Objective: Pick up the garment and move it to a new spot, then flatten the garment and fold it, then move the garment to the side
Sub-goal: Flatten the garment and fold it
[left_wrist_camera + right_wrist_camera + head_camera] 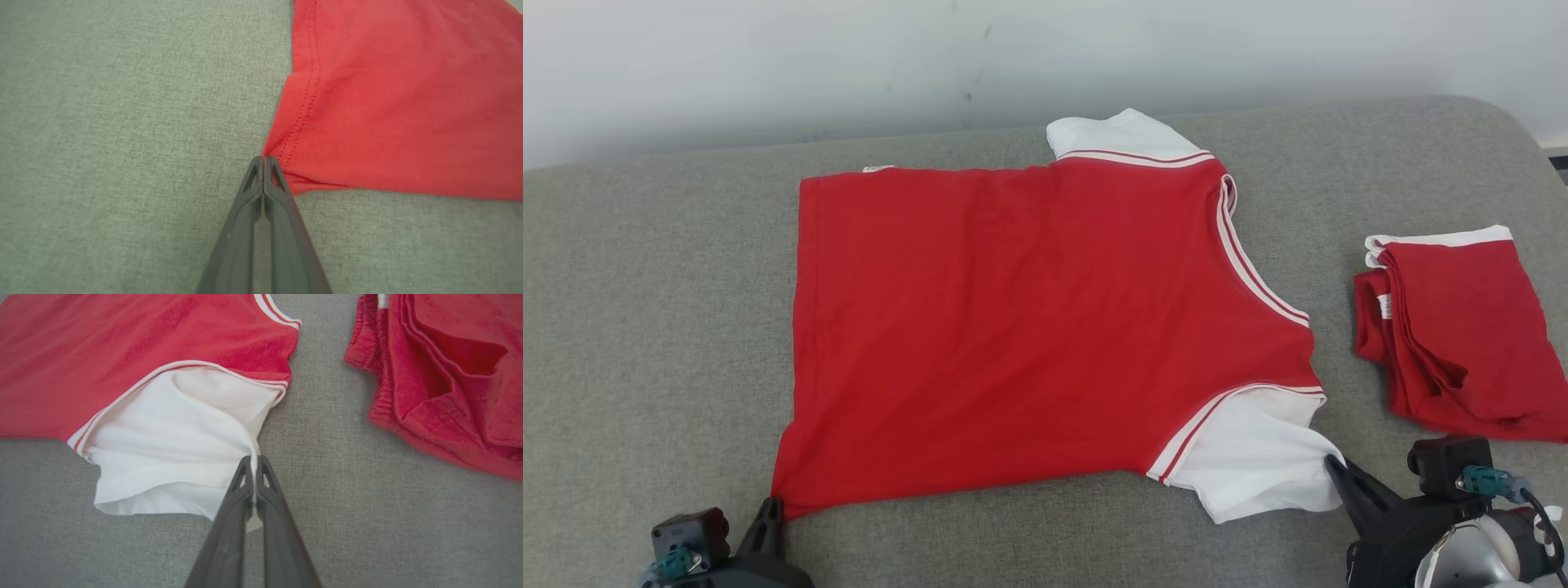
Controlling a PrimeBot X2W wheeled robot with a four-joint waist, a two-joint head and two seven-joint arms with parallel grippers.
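Shirt (pixel 1029 327) pinched at both near corners — flattening still in hand

At the near edge, the left gripper (pixel 770 505) is closed on the red hem corner (pixel 282 159). Its two fingers are pressed together and the cloth is drawn to a small peak at the tips. The right gripper (pixel 1331 462) is likewise closed, with a thin fold of the near white sleeve (pixel 179 445) caught between its fingers at the cuff edge.

Beyond the grippers, the shirt is spread on the grey padded surface (pixel 645 327), hem toward the robot's left and neckline toward its right, with few creases to be seen. The near sleeve is still rumpled, though, so flattening is judged to be under way, and the fold is judged not to have started. A folded red garment (pixel 1462 335) lies to the right, apart from the shirt. Farthest off, the far white sleeve (pixel 1119 135) rests near the back edge of the surface.

For the next move, the near sleeve would need to be laid out flat and let go by the right gripper, while the left stays at the hem corner. The sleeve should be kept lightly taut so that the cloth lies straight. The sleeve is held by little cloth — a slip there is the likeliest fault.
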